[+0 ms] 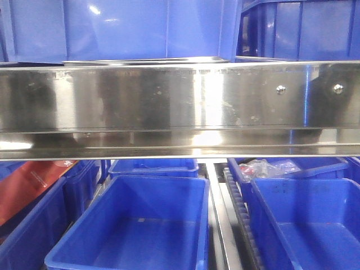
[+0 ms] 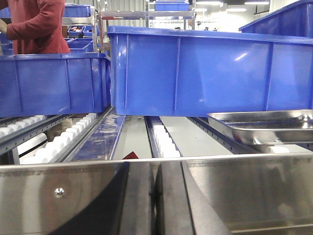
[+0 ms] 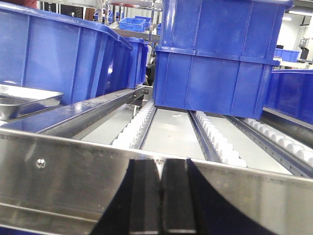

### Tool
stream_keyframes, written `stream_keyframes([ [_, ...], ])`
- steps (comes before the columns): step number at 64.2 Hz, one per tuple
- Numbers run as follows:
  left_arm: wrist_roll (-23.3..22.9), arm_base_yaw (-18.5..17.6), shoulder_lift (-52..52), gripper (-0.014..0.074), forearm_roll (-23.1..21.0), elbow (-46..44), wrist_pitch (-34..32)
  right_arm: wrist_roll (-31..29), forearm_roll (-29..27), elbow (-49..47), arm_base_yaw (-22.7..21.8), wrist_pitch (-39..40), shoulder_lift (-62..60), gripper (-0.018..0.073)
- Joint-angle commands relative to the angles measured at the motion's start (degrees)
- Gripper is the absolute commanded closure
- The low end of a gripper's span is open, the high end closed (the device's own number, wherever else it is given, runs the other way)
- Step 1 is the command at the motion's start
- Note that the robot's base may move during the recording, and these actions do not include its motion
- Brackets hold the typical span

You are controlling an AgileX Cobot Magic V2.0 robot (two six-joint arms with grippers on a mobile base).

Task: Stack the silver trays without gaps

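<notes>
Left claw (image 2: 157, 169) and right claw (image 3: 160, 169) hang low behind the rail (image 2: 244, 191), with the tray (image 2: 264, 125) beyond it and between them.

The tray lies flat and mouth-up on the rollers (image 2: 164, 142), just in front of the blue bins (image 2: 195, 73), likely so that another can drop squarely into it. I see only one tray and cannot tell whether others nest inside. From the left claw it sits at about 2 o'clock, from the right claw at about 10 o'clock, well apart from each. The right claw's fingers are pressed narrow with nothing between them. The left claw's are too. To my eye both must rise over the rail before either can reach the tray.
</notes>
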State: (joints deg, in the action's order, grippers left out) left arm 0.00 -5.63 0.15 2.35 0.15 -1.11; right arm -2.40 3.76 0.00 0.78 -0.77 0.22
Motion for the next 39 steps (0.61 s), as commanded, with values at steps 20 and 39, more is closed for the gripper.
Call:
stream_keyframes([
  [20,0.0,-0.3,-0.1,0.0602,0.0,-0.1,-1.6,-0.4,-0.1,0.0,-0.1,6.1,-0.2,0.0629],
  [39,0.0,-0.3,-0.1,0.0602,0.0,-0.1,-1.4,-0.3,-0.1,0.0,-0.1,8.5,-0.2,0.0629],
])
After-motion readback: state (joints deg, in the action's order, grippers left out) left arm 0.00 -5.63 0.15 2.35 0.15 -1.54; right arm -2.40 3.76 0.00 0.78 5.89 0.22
